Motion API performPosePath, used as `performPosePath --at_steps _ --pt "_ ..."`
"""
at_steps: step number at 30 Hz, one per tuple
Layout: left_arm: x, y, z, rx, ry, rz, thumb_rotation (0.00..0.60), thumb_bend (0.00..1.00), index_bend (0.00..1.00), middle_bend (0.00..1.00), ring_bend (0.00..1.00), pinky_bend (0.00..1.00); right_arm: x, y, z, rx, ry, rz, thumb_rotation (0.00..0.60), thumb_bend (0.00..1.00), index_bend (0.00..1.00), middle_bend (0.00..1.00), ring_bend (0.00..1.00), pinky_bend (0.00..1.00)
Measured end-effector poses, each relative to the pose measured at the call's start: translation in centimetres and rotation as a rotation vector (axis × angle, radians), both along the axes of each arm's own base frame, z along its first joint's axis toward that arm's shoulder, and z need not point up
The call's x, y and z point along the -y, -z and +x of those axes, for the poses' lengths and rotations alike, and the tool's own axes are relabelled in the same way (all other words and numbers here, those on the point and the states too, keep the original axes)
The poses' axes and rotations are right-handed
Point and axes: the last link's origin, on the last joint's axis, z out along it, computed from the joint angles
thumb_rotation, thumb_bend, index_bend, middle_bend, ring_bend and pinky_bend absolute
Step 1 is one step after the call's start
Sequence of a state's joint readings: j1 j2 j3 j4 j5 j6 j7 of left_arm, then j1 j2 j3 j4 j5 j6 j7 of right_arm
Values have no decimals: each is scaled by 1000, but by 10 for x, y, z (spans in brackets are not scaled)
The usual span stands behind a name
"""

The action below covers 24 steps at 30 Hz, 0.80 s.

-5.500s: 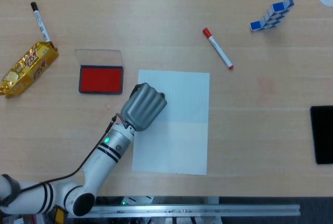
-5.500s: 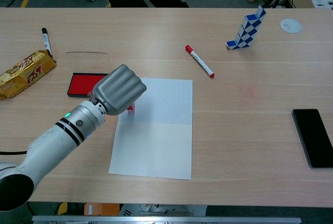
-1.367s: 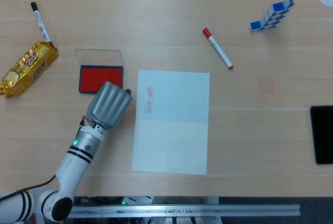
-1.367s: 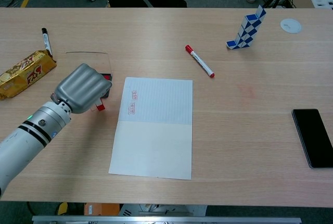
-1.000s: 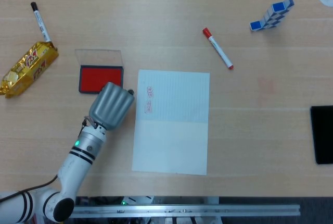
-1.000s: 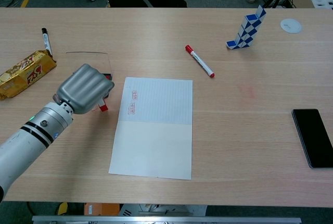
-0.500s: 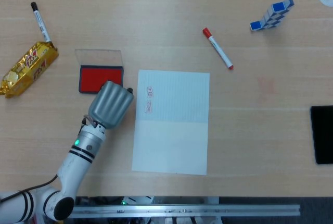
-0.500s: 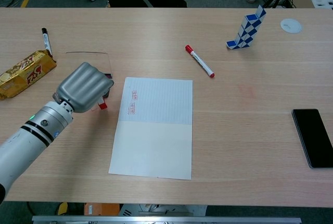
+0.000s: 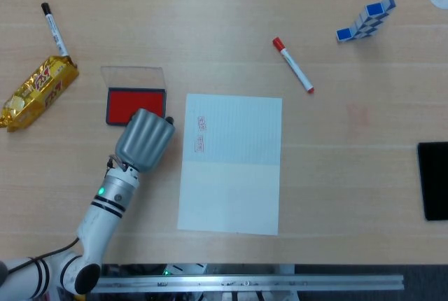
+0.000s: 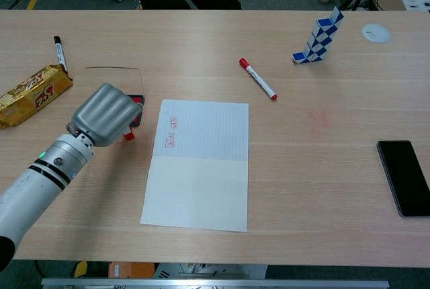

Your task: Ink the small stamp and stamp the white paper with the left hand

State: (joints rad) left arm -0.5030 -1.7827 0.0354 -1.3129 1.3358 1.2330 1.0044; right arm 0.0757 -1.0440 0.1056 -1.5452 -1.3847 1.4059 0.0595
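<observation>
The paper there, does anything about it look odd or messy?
Nothing looks spilled or damaged. The paper lies flat and square to the table edge, with two small red stamp marks near its upper left corner. Its lower half looks slightly creamier than the upper; I cannot tell why.

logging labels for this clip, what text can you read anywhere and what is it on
Gold snack wrapper: red lettering, too blurred to read.
White paper: two red stamp prints, too small to read.
Black marker and red marker: no legible print.
Nothing in either view reads clearly.
</observation>
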Motion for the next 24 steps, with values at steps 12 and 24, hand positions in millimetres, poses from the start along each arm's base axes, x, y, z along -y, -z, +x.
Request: performPosePath --at_steps 12,24 --pt "6 8 -2 -3 -6 -16 600 274 532 1000 1000 1000 -2 -3 0 -7 4 -5 600 110 239 327 259 388" --pt "12 0 2 3 -21 -15 600 274 382 999 999 1000 0 -3 3 -8 -4 -7 600 111 239 327 259 388"
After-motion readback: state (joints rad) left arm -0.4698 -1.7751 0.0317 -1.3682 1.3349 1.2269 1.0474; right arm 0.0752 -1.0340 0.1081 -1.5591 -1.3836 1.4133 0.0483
